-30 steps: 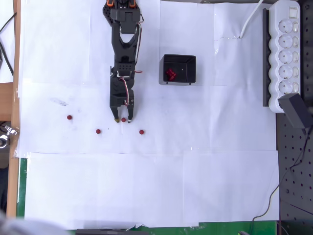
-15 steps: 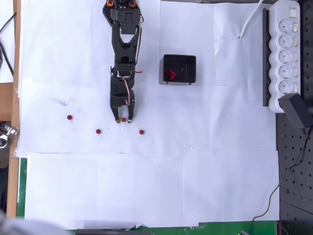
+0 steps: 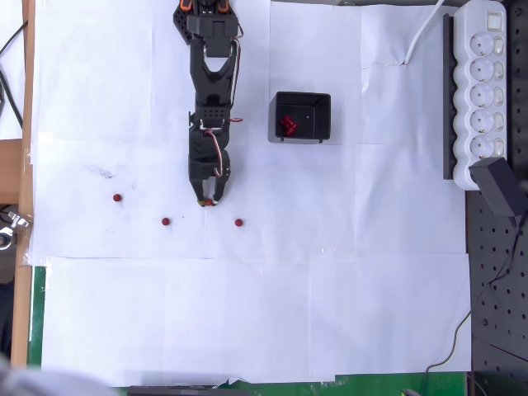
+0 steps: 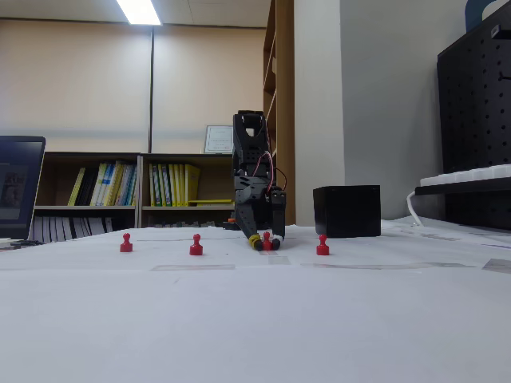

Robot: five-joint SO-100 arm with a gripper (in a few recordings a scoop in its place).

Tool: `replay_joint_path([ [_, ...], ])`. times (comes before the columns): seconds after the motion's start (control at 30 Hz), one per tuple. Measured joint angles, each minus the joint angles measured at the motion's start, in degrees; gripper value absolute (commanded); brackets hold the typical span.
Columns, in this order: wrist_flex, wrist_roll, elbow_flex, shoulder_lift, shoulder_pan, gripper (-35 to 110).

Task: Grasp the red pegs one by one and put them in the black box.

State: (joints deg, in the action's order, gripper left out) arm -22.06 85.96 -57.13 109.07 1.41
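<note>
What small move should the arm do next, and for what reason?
Probably lift straight up. In the overhead view the gripper has its fingertips drawn in on a red peg, and the fixed view shows that peg standing on the paper between them. Once raised, it can travel to the black box.

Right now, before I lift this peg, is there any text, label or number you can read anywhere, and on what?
None can be read.
Book spines on the shelf: too small and blurred.
Framed sheet on the wall: print too small.
Power strip: no markings legible.
Black box, red pegs and tool: no lettering visible.
</note>
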Motion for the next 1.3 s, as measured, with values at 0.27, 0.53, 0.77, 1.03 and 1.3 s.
replay_joint_path([
  [0.27,18.63,10.37,-3.60,-7.56,0.00,0],
  [0.53,67.85,26.72,-15.38,-28.74,6.50,0],
  [0.77,102.74,41.92,-32.96,-36.74,21.01,0],
  [1.03,110.74,50.71,-39.11,-37.35,37.53,0],
  [1.3,100.55,52.03,-34.01,-25.49,42.10,2],
])
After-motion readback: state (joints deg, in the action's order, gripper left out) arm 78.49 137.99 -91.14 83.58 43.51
